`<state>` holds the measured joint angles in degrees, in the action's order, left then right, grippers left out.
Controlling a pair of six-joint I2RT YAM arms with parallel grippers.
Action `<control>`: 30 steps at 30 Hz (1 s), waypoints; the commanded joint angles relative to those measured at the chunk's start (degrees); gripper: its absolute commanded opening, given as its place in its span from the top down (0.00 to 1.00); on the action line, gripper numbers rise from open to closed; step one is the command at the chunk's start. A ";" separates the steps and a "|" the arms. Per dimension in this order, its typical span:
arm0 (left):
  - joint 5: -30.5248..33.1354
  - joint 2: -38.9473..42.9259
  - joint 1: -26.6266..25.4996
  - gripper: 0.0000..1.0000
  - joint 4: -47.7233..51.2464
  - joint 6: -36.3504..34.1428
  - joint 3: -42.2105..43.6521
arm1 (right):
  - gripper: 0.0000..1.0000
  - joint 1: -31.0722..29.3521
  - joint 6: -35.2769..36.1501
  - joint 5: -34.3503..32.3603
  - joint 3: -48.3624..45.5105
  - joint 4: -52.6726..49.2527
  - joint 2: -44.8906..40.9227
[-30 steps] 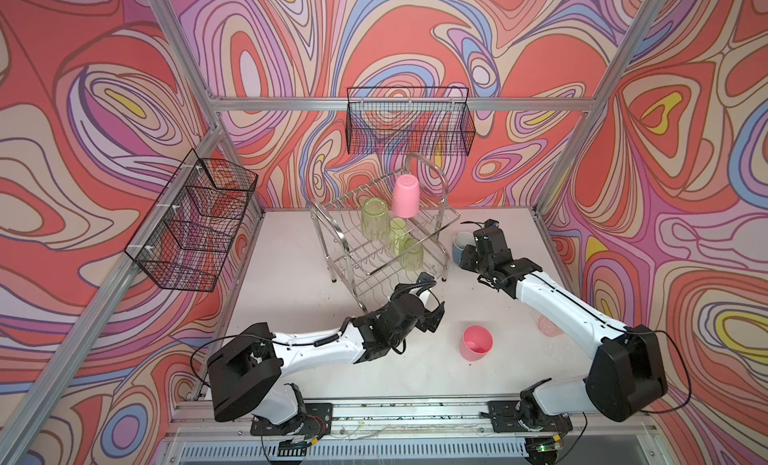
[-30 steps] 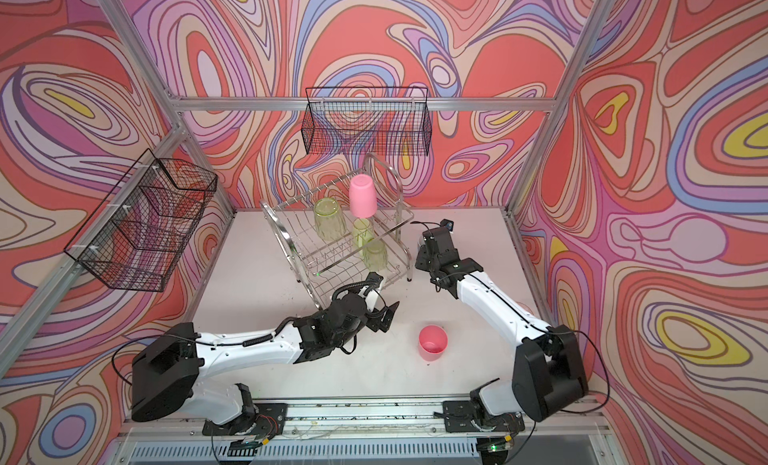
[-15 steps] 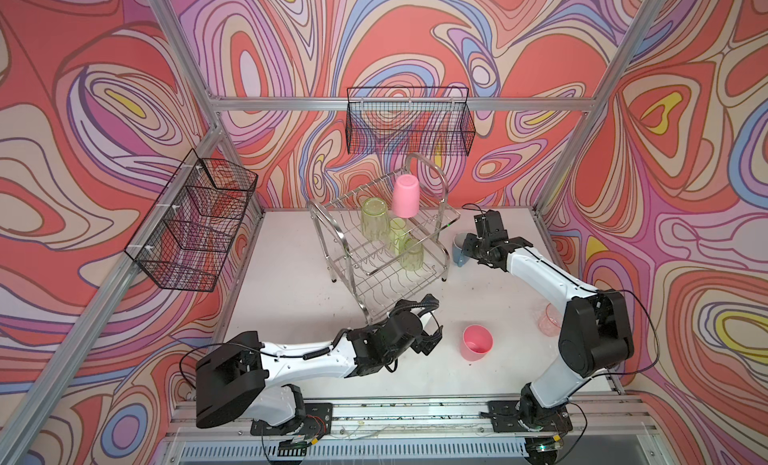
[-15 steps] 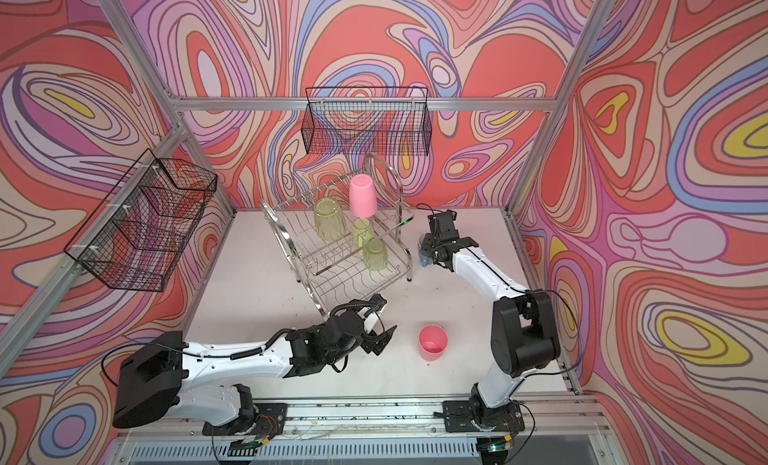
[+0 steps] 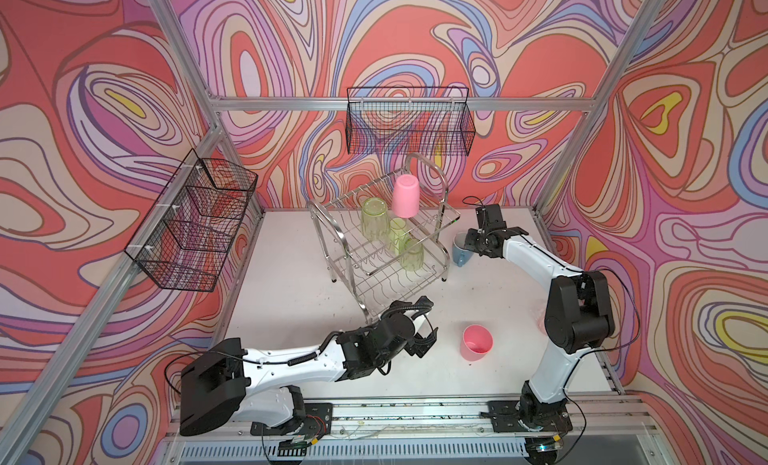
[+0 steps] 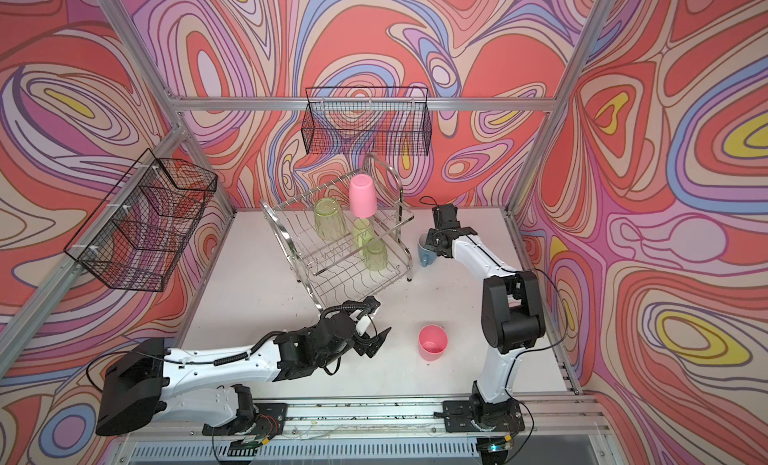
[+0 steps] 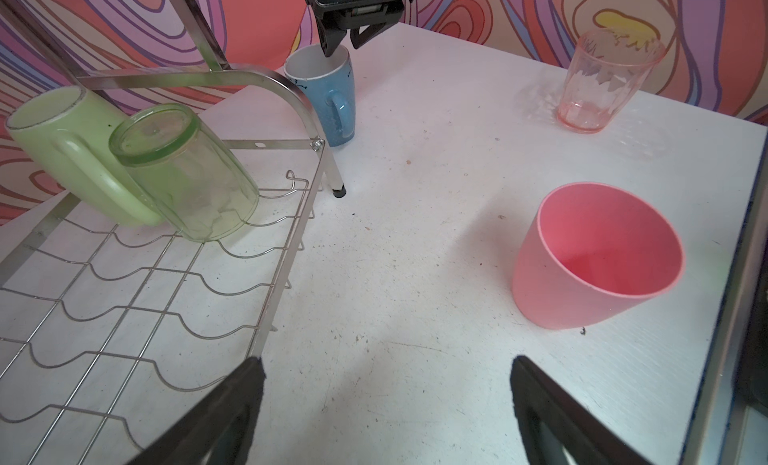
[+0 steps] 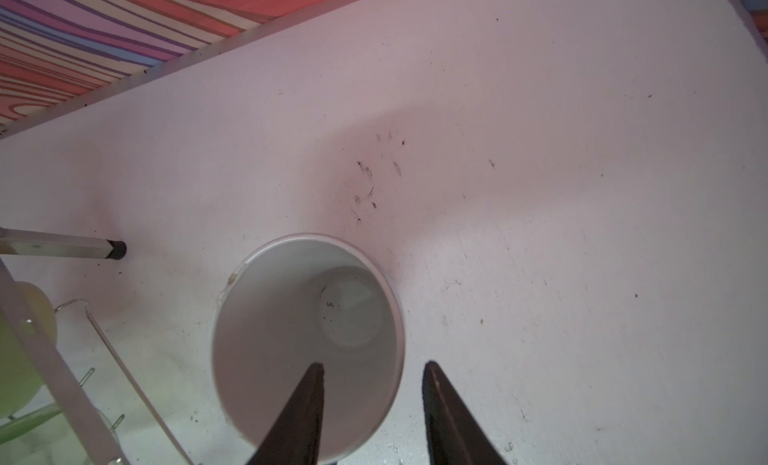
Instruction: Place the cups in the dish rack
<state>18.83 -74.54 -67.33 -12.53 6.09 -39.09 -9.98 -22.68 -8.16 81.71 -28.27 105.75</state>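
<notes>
The silver dish rack (image 5: 332, 230) stands mid-table. A pink tumbler (image 5: 405, 194) and a clear green cup (image 5: 374, 219) sit upside down on its upper tier. The pale-green mug (image 7: 70, 151) and another clear green cup (image 7: 187, 176) lean on the lower tier. The blue mug (image 5: 461, 255) stands upright right of the rack. My right gripper (image 8: 372, 364) is open astride its rim, one finger inside the white lining (image 8: 307, 338) and one outside. My left gripper (image 7: 386, 363) is open and empty, low by the rack's front corner. A second pink tumbler (image 7: 590, 259) stands upright just beyond it.
A clear pinkish cup (image 7: 602, 80) stands near the table's right edge, partly behind the right arm in both top views. Black wire baskets hang on the left wall (image 5: 195, 221) and the back wall (image 5: 409, 126). A rack leg (image 8: 112, 249) stands close to the blue mug.
My right gripper has dropped onto the blue mug's rim and its jaws have narrowed. My left arm has drawn back from the rack toward the front and sunk lower.
</notes>
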 commanded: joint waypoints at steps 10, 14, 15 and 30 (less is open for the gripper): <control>-0.36 1.15 -0.42 0.06 2.16 -0.80 0.86 | 0.63 2.06 3.91 2.19 3.73 -0.22 5.29; -0.11 1.29 -0.38 0.06 2.30 -0.79 0.78 | 0.66 2.12 4.60 2.02 4.06 0.25 6.23; -0.11 1.21 -0.35 0.06 2.42 -0.81 0.77 | 0.68 2.11 4.66 2.21 4.28 0.28 6.48; 1.29 2.21 -0.36 0.06 2.82 0.51 1.21 | 0.83 2.10 4.83 2.54 3.37 1.99 7.10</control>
<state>19.16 -73.43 -67.46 -10.44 6.20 -38.65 -7.99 -18.24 -6.00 85.14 -26.85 112.03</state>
